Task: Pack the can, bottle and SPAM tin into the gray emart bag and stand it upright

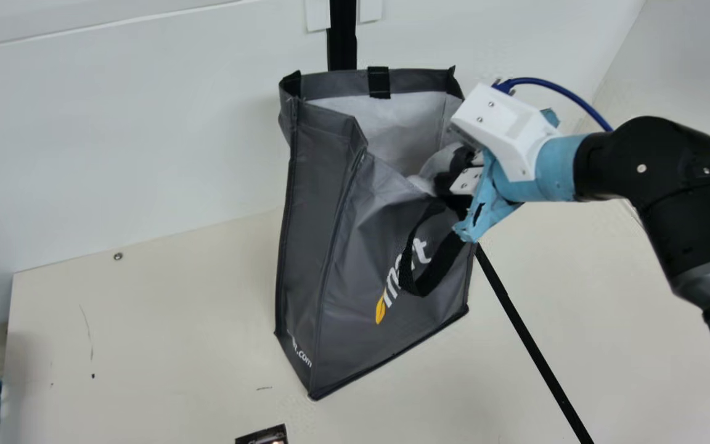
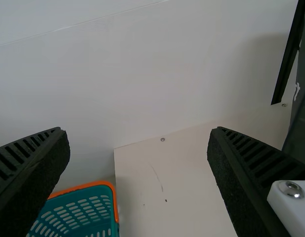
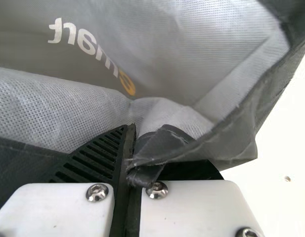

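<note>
The gray emart bag (image 1: 330, 246) stands upright on the table with its top gaping; its inside bottom is hidden. At the bag's right rim is my right gripper (image 1: 453, 176), its fingers pinching the folded edge. In the right wrist view the right gripper (image 3: 132, 163) is closed on the bag's rim (image 3: 226, 128), with the pale lining around it. The left gripper (image 2: 140, 168) stands open in the left wrist view, nothing between its fingers. A dark printed object (image 1: 265, 435) lies at the main view's bottom edge; I cannot tell what it is.
A teal basket (image 2: 78, 215) with an orange rim (image 2: 88, 185) stands at the table's left end. Behind the bag rises a white wall (image 1: 145, 135) with a black vertical strip (image 1: 342, 43). A black strip (image 1: 534, 339) runs along the table right of the bag.
</note>
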You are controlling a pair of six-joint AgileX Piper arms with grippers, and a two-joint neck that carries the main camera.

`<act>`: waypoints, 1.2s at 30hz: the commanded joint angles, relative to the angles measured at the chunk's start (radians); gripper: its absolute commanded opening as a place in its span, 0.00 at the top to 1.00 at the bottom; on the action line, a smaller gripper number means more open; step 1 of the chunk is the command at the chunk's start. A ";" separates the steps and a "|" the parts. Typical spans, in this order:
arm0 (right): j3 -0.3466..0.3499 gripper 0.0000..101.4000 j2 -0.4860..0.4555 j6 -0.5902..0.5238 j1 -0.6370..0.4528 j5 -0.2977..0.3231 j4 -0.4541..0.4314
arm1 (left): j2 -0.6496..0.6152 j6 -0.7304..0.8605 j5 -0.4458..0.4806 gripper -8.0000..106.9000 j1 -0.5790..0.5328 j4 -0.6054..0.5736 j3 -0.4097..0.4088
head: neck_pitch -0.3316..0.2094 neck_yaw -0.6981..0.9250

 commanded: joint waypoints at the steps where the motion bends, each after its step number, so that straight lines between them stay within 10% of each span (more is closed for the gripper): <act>1: -0.010 1.00 0.000 -0.009 -0.028 0.012 0.001 | 0.000 0.000 0.000 0.15 0.000 0.000 0.000 | -0.023 -0.001; 36: -0.161 1.00 0.064 -0.219 -0.496 0.169 0.044 | 0.000 0.000 0.000 0.15 0.000 0.000 0.000 | -0.023 -0.001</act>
